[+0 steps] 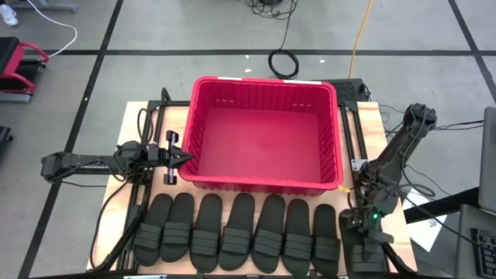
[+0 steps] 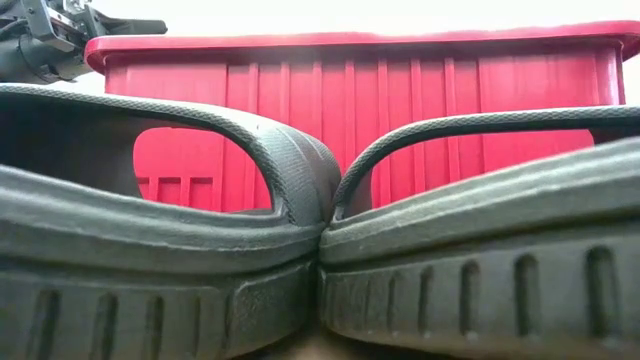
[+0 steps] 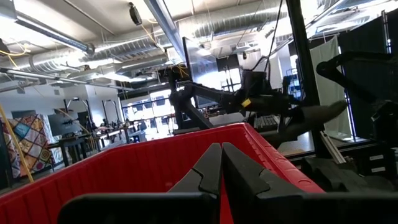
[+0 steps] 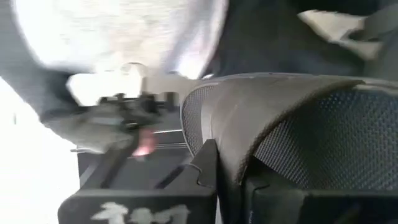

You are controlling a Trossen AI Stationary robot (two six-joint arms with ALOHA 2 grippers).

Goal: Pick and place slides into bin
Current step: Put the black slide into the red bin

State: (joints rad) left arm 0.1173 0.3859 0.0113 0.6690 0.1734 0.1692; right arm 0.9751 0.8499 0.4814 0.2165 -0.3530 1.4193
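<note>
Several black slides [image 1: 240,236] lie side by side on their soles along the table's near edge, in front of the red bin [image 1: 203,124]. At the row's right end my right gripper [image 1: 363,239] is shut on one more slide [image 1: 364,257], and the left wrist view shows that slide [image 3: 314,116] off the table. My left gripper [image 1: 184,157] hangs shut and holding nothing just outside the bin's left wall; its closed fingers [image 3: 211,167] point across the bin's rim. The low view shows two slides [image 2: 160,230] close up, with the bin's wall [image 2: 400,110] behind them. My right gripper pinches the slide's wide strap [image 4: 245,134] at its edge between its two fingers [image 4: 208,171]. The fingers come at it about level from the table's far side. The slide hangs clear of the table, a little tilted.
The bin [image 3: 124,168] stands in the table's middle with nothing showing inside it. Cables and frame rails run along both of its sides. A computer keyboard [image 1: 484,248] and papers lie off the table's right edge.
</note>
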